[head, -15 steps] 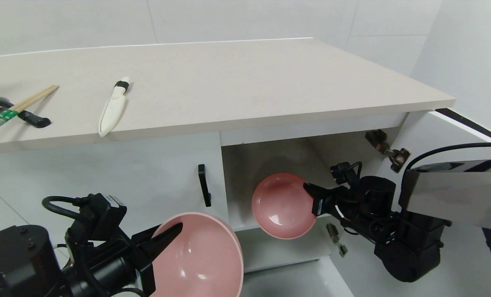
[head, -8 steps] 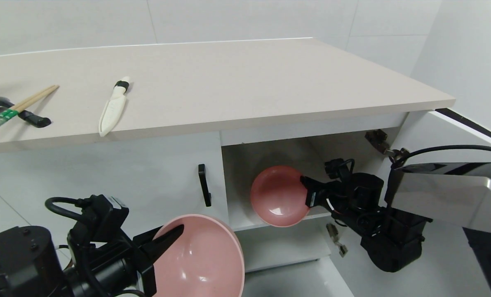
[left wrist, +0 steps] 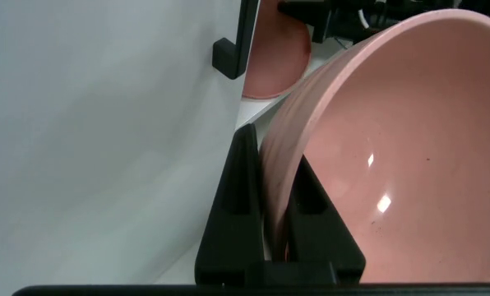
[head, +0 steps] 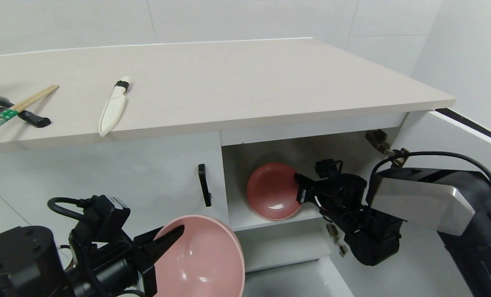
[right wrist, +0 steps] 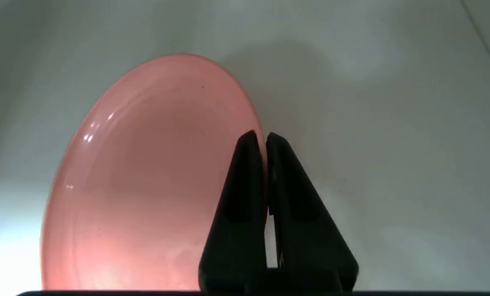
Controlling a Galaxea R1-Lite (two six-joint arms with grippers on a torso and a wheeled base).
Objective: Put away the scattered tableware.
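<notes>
My right gripper (head: 299,190) is shut on the rim of a pink plate (head: 272,196), holding it tilted inside the open cabinet just above the upper shelf (head: 245,218). In the right wrist view the fingers (right wrist: 265,177) pinch the pink plate (right wrist: 154,181) at its edge. Low at the front left, my left gripper (head: 169,238) is shut on the rim of a large pink bowl (head: 204,260). The left wrist view has the bowl (left wrist: 393,156) clamped between the fingers (left wrist: 245,177), before the closed cabinet door (left wrist: 105,140).
On the counter (head: 229,82) lie a white sheathed knife (head: 113,106), chopsticks (head: 18,108) and a black spoon (head: 10,109) at the far left. The closed door carries a black handle (head: 204,185). The open door (head: 447,132) stands at the right with hinges (head: 383,146).
The right gripper has carried the pink plate down and deeper into the cabinet, toward the upper shelf. The left gripper with the bowl has barely moved.
</notes>
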